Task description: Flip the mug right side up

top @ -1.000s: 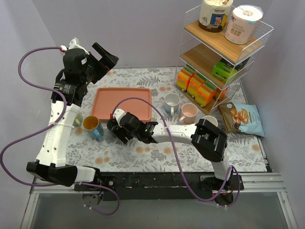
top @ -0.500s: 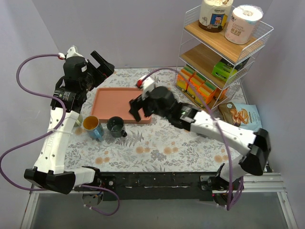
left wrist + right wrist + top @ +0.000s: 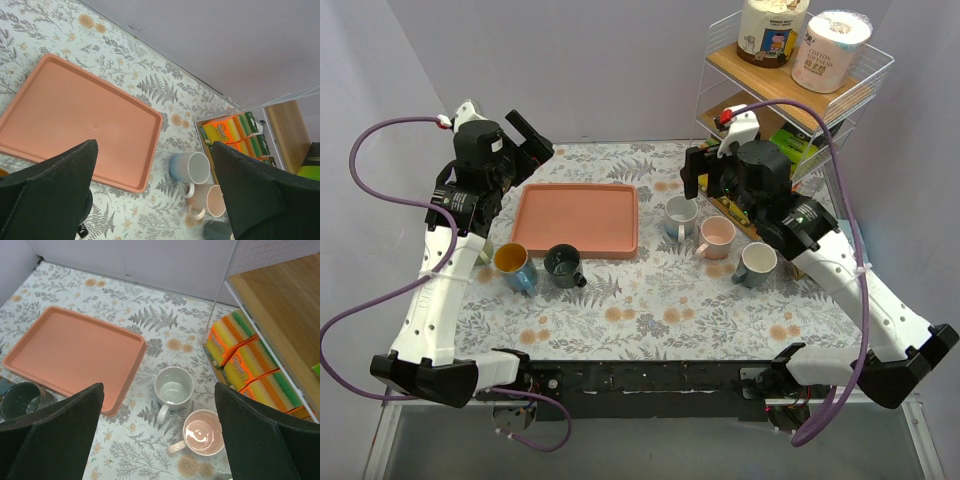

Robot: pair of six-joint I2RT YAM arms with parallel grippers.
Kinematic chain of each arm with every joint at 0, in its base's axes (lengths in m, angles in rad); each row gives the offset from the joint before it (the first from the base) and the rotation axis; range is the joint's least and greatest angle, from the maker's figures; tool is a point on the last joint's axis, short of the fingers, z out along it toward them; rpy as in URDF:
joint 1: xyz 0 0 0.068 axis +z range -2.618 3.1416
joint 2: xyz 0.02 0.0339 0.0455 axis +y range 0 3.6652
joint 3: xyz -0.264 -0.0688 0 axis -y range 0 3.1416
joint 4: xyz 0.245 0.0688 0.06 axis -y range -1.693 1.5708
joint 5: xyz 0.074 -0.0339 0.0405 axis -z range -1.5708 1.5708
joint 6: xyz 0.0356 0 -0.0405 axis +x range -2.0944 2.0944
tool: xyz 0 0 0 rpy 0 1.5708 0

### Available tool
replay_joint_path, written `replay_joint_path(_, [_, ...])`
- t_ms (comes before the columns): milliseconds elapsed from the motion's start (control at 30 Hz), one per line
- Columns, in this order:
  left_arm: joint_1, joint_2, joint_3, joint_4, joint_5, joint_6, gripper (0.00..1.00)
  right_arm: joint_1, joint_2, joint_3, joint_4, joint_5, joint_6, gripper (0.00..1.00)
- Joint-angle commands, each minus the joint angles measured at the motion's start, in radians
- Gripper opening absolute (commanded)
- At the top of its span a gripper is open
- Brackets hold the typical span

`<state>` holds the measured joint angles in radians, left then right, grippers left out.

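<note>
The dark green mug [image 3: 563, 264] stands upright with its mouth up, just in front of the salmon tray [image 3: 578, 218], beside an orange-lined blue mug [image 3: 512, 263]. It also shows at the left edge of the right wrist view [image 3: 19, 399]. My right gripper [image 3: 705, 178] is open and empty, held high over the white mug [image 3: 173, 386] and pink mug [image 3: 203, 432], far from the dark mug; in its own view the gripper [image 3: 159, 390] has its jaws wide apart. My left gripper [image 3: 532, 140] is open and empty, raised above the tray's back left; its wrist view [image 3: 154, 150] shows the jaws wide apart.
A grey mug [image 3: 757, 262] stands right of the pink one. A wire shelf rack [image 3: 790, 95] at the back right holds orange sponge boxes [image 3: 235, 347], a jar and a paper roll. Purple cables loop off both arms.
My right arm has drawn away from the dark green mug, up and to the back right, leaving it standing alone. My left arm has hardly moved.
</note>
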<state>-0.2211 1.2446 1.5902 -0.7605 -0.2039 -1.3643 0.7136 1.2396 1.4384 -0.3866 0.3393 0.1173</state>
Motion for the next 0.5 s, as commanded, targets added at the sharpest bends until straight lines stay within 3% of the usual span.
replay_joint_path(0, [-0.001, -0.03, 0.04, -0.02, -0.038, 0.011, 0.98, -0.028, -0.057, 0.07, -0.021, 0.012, 0.013, 0.99])
replay_joint_path(467, [-0.001, -0.028, 0.102, -0.057, -0.106, 0.017, 0.98, -0.071, -0.057, 0.14, -0.04, -0.023, 0.033, 0.99])
